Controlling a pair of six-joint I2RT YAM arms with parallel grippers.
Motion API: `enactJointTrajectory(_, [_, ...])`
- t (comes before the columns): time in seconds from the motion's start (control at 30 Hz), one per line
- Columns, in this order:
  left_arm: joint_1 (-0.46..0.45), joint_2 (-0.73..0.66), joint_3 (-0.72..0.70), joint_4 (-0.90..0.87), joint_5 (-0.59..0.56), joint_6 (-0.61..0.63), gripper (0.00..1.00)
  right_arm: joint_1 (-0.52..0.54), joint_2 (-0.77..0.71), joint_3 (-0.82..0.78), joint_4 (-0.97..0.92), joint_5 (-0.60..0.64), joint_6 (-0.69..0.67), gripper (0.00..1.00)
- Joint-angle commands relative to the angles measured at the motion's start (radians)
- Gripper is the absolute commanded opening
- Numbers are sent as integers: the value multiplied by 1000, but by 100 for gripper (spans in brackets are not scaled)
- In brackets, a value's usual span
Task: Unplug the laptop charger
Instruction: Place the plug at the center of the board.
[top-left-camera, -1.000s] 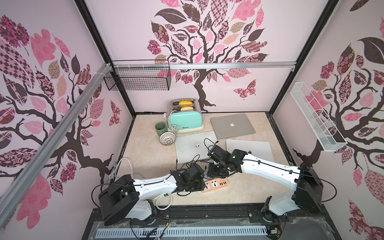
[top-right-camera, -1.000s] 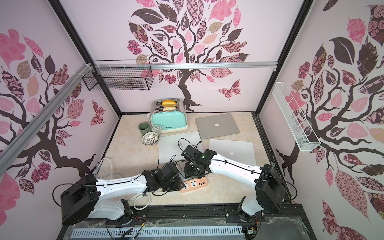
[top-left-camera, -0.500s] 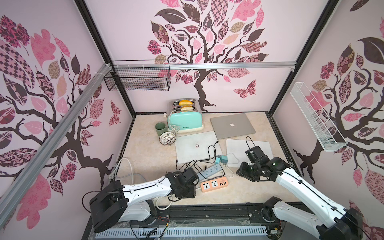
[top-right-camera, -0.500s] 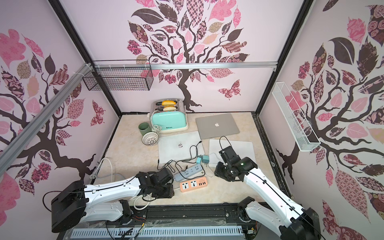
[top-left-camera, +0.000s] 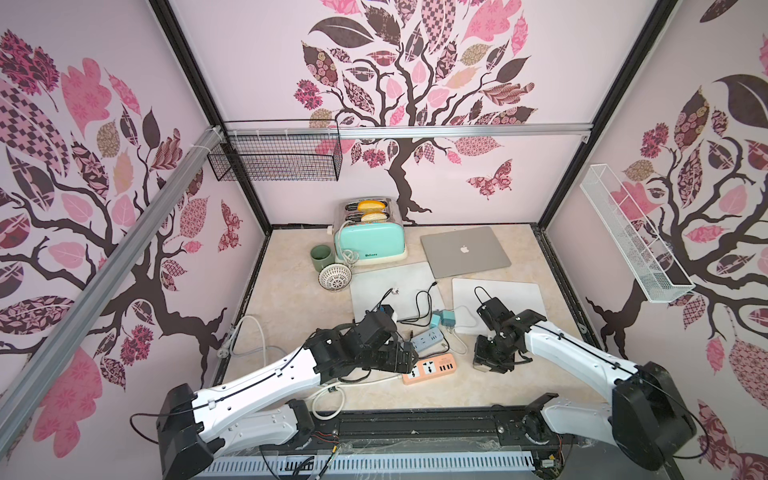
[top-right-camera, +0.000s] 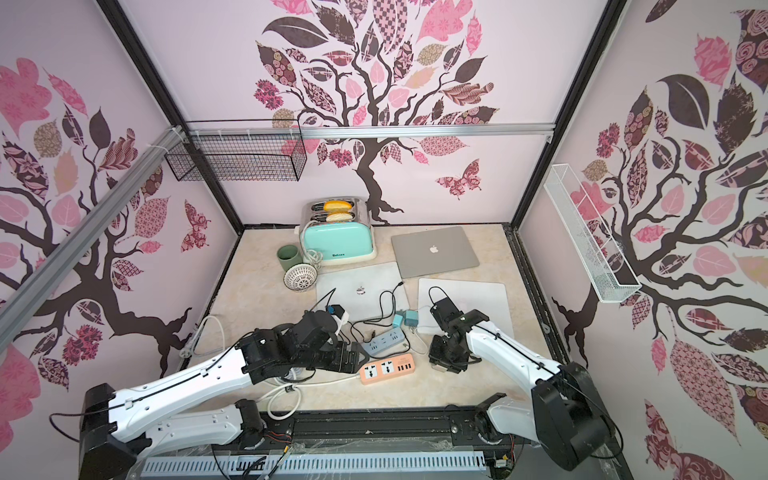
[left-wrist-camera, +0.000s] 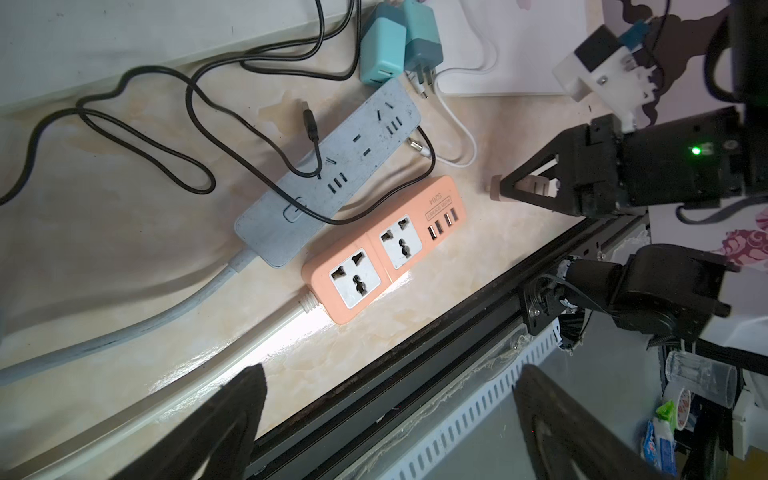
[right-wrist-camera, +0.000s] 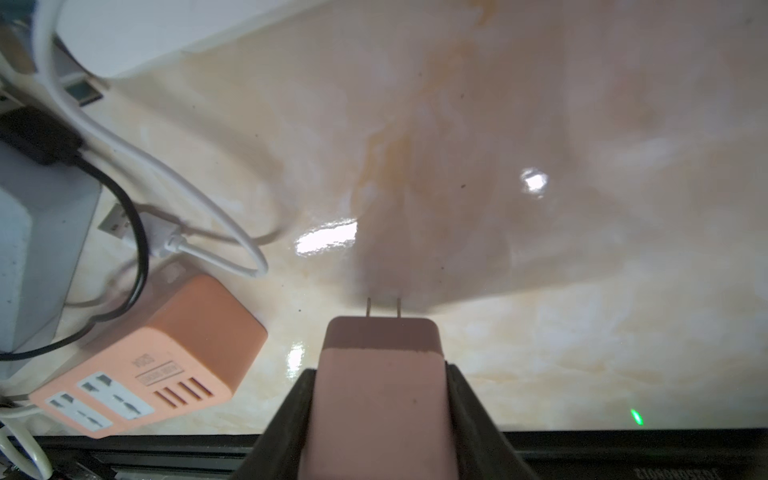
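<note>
**A:** Where's the laptop charger?

**B:** The pink charger (right-wrist-camera: 380, 399) is clamped between the fingers of the right gripper (right-wrist-camera: 379, 372). Its two metal prongs are bare and point at the marble counter (right-wrist-camera: 561, 124). In a top view it hangs low, just right of the orange power strip (top-left-camera: 430, 368), near the front edge and not touching the strip.

**A:** Is anything plugged into that strip?

**B:** In the left wrist view its two sockets and four USB ports are all empty. There's a small printed label beside the USB ports, but I can't read it with any certainty.

**A:** What about the left gripper?

**B:** The left gripper (left-wrist-camera: 390, 376) is spread wide with nothing between its fingers. In both top views it sits at the left end of the orange strip, over the strip's white cable.

**A:** Any other writing?

**B:** The mint toaster (top-left-camera: 370, 245) at the far side carries a word starting "Bel", and the rest is unclear. The grey laptop (top-left-camera: 465, 251), to the right of the toaster, shows an Apple logo. A grey-blue power strip (left-wrist-camera: 332, 174) lies just beyond the orange one, with a black cable trailing across it.
</note>
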Motion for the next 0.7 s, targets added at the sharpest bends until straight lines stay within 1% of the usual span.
enactJointTrajectory(0.0, [8,-36,1,-68,-27,46,98,-1,78,-18,98,-21,-19,46])
enactJointTrajectory(0.2, [41,-152,-75,-40,0,58,98,-2,99,25,49,20,-12,66])
enactJointTrajectory(0.33, [93,-185,-106,4,38,83,98,-1,97,84,25,51,-1,72])
enactJointTrajectory(0.4, [121,-169,-86,-10,76,95,98,-2,89,126,4,61,3,75])
enactJointTrajectory(0.43, [124,-160,-66,-25,77,107,98,-1,82,146,-4,67,0,77])
enactJointTrajectory(0.53, [124,-157,-27,-55,35,132,98,-1,76,240,-46,98,-59,81])
enactJointTrajectory(0.63, [124,-172,-21,-53,-52,115,98,-2,51,334,-57,120,-156,85])
enactJointTrajectory(0.67, [124,-176,-22,-37,-52,109,98,0,31,355,-46,123,-184,88])
